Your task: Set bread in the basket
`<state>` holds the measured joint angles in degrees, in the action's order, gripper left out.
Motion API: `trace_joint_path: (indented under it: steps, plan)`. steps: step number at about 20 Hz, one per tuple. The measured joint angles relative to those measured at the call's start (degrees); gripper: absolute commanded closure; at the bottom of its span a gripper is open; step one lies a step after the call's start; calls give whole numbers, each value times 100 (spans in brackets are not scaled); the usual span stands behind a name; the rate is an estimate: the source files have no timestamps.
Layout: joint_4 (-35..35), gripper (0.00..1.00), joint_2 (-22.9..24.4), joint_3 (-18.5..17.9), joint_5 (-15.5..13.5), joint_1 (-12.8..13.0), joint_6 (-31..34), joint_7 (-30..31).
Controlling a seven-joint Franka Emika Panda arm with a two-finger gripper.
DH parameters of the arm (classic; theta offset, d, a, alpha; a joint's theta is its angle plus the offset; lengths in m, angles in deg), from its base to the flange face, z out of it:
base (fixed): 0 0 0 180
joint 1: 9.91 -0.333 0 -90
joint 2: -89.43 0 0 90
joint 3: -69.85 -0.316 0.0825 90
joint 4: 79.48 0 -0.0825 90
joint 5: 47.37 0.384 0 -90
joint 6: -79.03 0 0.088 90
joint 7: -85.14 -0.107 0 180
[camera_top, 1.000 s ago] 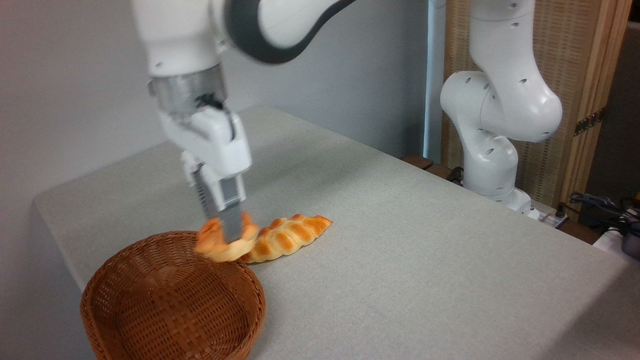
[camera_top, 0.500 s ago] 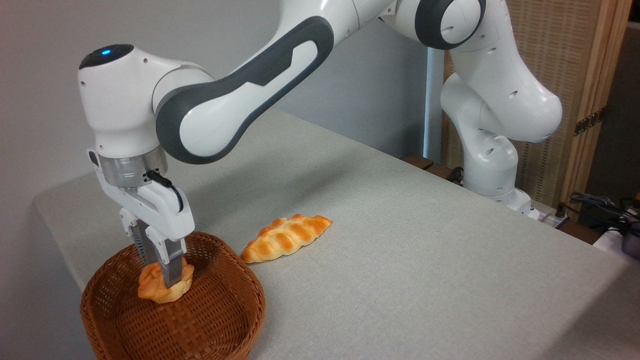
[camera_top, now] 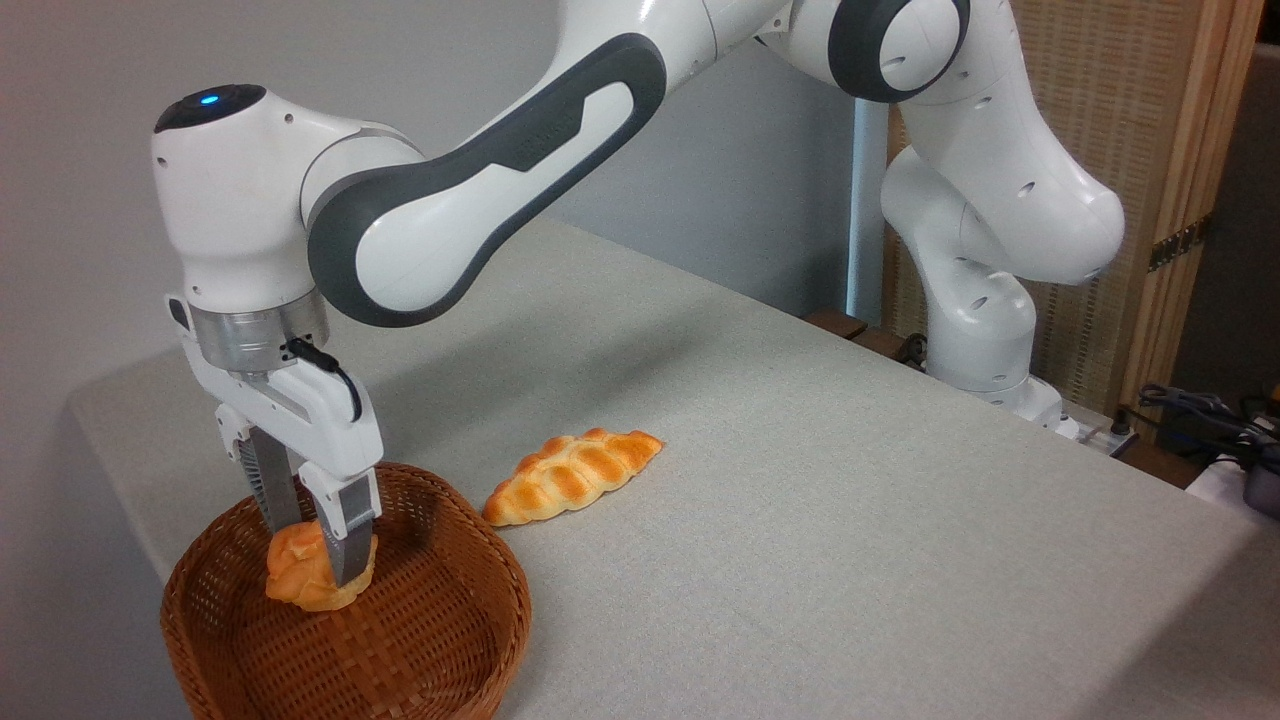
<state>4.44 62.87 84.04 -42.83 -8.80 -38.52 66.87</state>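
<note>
The bread (camera_top: 300, 580), a small lumpy golden-orange bun, lies inside the round brown wicker basket (camera_top: 440, 620) at the table's front left corner, toward the basket's left side. My gripper (camera_top: 314, 552) reaches straight down into the basket. Its fingers (camera_top: 347, 535) stand apart on either side of the bun, with a gap showing between them above it. The near finger covers part of the bun's right side. The gripper looks open, and the bun seems to rest on the basket floor.
A longer braided golden loaf (camera_top: 572, 477) lies on the grey tablecloth just right of the basket rim. The arm's white base (camera_top: 985, 330) stands at the table's far right edge, with cables (camera_top: 1200, 415) beyond it. A wall is close behind the basket.
The gripper carried the bun from beside the braided loaf over the rim and down into the basket. Since half a second ago the fingers have spread and the bun sits slightly lower and further left.
</note>
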Motion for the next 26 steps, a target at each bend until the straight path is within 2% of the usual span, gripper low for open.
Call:
trace_joint_path:
  steps: [3,5,7,9,11,15,19,23,26]
  plan:
    - [-40,0,65,-1,0,-27,47,0]
    - [-66,0,292,-4,0,-88,444,-71]
    - [-60,0,704,-41,-129,-181,1046,-457]
    - [65,0,1227,-212,-439,-287,1451,-931]
    - [396,0,1776,-454,-607,-354,1576,-1226]
    - [1097,0,2580,-722,-663,-389,1586,-1316]
    - [1296,0,2741,-847,-663,-359,1818,-1316]
    - [1269,0,2747,-1436,-663,113,1933,-1317]
    - [1195,0,2747,-1537,-665,224,1934,-1316]
